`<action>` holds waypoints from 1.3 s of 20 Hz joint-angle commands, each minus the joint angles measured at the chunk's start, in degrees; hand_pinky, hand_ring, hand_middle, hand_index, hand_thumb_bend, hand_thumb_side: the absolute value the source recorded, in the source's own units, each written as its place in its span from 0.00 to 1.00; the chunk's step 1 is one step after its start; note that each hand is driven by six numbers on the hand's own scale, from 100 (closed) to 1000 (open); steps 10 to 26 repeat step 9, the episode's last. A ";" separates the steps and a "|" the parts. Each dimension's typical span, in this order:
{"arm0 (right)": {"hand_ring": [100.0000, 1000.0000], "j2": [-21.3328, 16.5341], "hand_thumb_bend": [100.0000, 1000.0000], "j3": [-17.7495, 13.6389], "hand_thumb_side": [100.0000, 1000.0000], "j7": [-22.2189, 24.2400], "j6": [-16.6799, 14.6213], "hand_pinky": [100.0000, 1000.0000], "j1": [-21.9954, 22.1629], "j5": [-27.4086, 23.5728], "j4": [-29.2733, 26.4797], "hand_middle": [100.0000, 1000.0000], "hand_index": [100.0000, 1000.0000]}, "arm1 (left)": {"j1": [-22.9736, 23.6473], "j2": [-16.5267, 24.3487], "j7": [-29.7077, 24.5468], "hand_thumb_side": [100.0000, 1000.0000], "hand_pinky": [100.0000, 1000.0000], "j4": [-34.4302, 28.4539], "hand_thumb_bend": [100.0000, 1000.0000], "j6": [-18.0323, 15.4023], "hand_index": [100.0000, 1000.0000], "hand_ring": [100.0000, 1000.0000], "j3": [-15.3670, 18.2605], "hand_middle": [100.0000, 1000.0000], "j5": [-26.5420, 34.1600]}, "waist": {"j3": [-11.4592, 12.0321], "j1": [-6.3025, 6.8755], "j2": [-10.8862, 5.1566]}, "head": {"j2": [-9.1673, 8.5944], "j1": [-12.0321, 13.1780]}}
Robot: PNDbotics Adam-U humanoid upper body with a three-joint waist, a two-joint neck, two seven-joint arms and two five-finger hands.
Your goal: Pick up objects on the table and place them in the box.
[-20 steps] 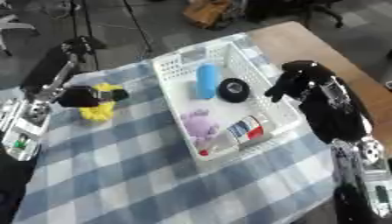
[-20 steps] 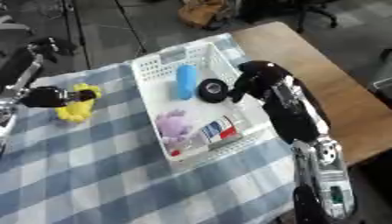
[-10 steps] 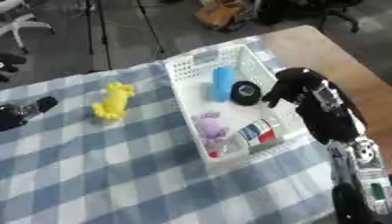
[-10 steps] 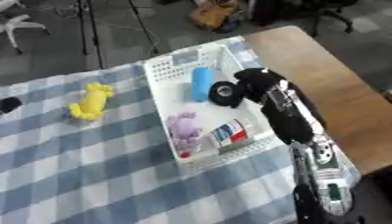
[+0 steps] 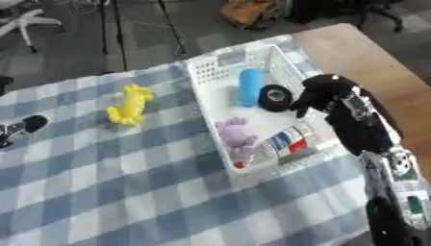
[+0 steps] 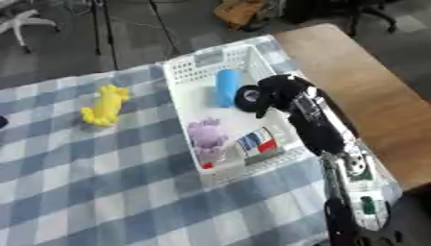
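One yellow toy (image 5: pixel 129 104) is left out on the checked cloth, long axis running toward and away from the robot, well left of the white basket (image 5: pixel 218 63), so the left hand (image 5: pixel 19 129) (fingers unclear) sits way closer than the curled, empty right hand (image 5: pixel 320 91) over the basket.

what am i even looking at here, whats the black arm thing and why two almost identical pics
Both pictures come from one stereo camera in a humanoid robot's head, left eye and right eye, looking down at its table. The black arm is its right arm; the right hand hangs over the white basket, fingers curled downward beside a black roll, seemingly holding nothing. Also inside the basket are a blue cylinder, a purple toy and a small striped bottle. A yellow toy lies outside on the checked cloth. The left hand barely shows at the left edge.
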 commanded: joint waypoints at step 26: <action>0.43 -0.91 0.00 -0.05 0.80 0.12 -0.01 0.59 -0.45 -0.05 -0.51 0.49 0.72 | -0.18 1.00 0.02 0.66 0.59 -0.60 0.91 -1.28 0.80 0.69 1.87 0.71 0.66 | 0.20 0.02 -6.17 | 0.26 -0.47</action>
